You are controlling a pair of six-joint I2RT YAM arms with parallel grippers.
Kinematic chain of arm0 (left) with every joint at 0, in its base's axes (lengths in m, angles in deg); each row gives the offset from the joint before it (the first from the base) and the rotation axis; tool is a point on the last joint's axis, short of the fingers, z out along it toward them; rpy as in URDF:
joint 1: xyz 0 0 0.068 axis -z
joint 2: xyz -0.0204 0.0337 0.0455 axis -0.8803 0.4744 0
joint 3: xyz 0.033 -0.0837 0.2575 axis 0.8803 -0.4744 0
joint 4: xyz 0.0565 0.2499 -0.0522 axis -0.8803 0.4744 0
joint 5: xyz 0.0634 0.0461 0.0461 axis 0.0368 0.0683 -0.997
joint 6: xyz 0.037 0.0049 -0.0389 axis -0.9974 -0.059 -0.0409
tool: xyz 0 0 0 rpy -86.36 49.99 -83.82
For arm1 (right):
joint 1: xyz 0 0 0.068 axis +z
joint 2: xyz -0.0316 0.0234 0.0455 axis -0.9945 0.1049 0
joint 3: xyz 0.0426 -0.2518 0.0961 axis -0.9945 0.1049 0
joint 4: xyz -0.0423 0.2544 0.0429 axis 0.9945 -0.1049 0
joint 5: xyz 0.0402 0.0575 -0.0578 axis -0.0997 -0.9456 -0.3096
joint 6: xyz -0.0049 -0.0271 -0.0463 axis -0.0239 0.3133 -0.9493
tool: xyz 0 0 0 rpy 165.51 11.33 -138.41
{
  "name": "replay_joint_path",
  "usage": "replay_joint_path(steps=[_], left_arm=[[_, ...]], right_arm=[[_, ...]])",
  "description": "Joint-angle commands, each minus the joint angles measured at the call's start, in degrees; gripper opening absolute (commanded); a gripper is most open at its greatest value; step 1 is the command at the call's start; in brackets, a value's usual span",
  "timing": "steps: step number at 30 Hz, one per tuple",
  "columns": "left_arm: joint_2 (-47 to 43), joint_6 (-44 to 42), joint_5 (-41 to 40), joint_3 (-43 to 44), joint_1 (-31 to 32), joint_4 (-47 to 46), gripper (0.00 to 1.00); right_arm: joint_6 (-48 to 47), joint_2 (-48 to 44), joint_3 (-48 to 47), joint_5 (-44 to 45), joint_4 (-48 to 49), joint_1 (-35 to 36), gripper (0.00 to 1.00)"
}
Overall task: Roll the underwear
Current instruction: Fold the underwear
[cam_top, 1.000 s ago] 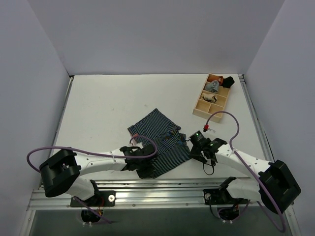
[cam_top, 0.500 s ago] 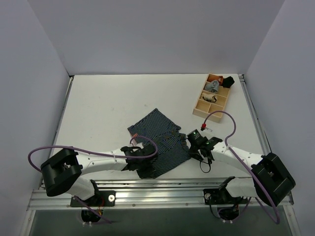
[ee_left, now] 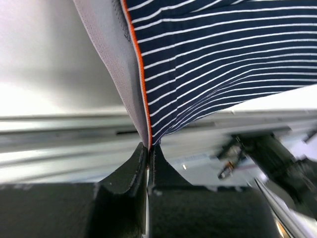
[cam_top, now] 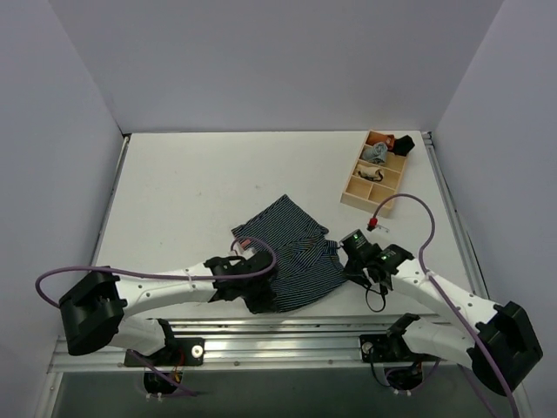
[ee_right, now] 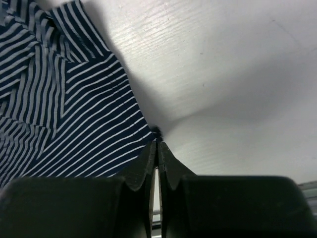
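Top external view: soft navy pinstriped cloth underwear (cam_top: 291,251) mid-way along white bench (cam_top: 187,187), nudged slightly rightward since a second ago; near corners pinched tight in left and right jaws, probably starting the roll.

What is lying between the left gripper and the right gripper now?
The underwear lies there; the left gripper and the right gripper are each shut on its edge. The top view shows it.

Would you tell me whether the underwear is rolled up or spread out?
Spread out, not rolled: the underwear is a broad open sheet over the table, its edges pinched by the left gripper and right gripper.
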Motion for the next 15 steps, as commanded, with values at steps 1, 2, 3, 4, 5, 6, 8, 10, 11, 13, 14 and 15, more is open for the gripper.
replay_joint_path(steps=[1,2,3,4,5,6,8,10,11,13,14,15], left_arm=[[-4.0,4.6,2.8,2.9,1.3,3.7,0.02],[-4.2,5.1,3.2,3.0,1.7,4.3,0.02],[-4.5,6.2,3.6,3.0,2.9,4.5,0.02],[-4.8,6.9,3.8,3.0,3.5,4.6,0.02],[-4.8,7.6,4.0,3.0,4.2,4.2,0.02],[-4.8,9.6,4.1,2.9,4.7,4.5,0.02],[-4.7,11.2,4.4,2.6,6.7,4.0,0.02],[-4.8,13.3,4.4,2.2,7.7,4.0,0.02],[-4.9,13.6,4.5,1.9,7.6,4.2,0.02],[-5.8,14.6,4.1,1.2,6.6,4.0,0.02],[-6.3,14.7,3.9,0.1,5.3,3.2,0.02],[-7.2,14.6,3.8,-0.3,4.3,2.6,0.02]], right_arm=[[-0.3,-5.6,-3.3,4.4,-10.3,0.1,0.00],[-0.6,-6.6,-3.7,5.5,-11.8,0.1,0.00],[-0.9,-8.8,-4.2,5.8,-13.9,0.1,0.00],[-1.1,-9.9,-4.4,6.0,-14.7,0.2,0.00],[-1.5,-11.0,-4.4,5.4,-14.8,0.7,0.00],[-1.1,-12.6,-4.6,5.2,-15.4,1.2,0.00],[-0.1,-13.4,-5.1,5.2,-15.5,2.4,0.00],[0.0,-13.3,-6.6,6.9,-15.2,2.9,0.00],[-0.6,-12.8,-7.4,7.3,-14.3,2.9,0.00],[-3.2,-10.3,-10.3,8.4,-11.6,3.0,0.00],[-4.2,-8.6,-11.7,9.0,-10.9,3.0,0.00],[-5.7,-5.1,-13.2,10.1,-10.4,2.9,0.00]])
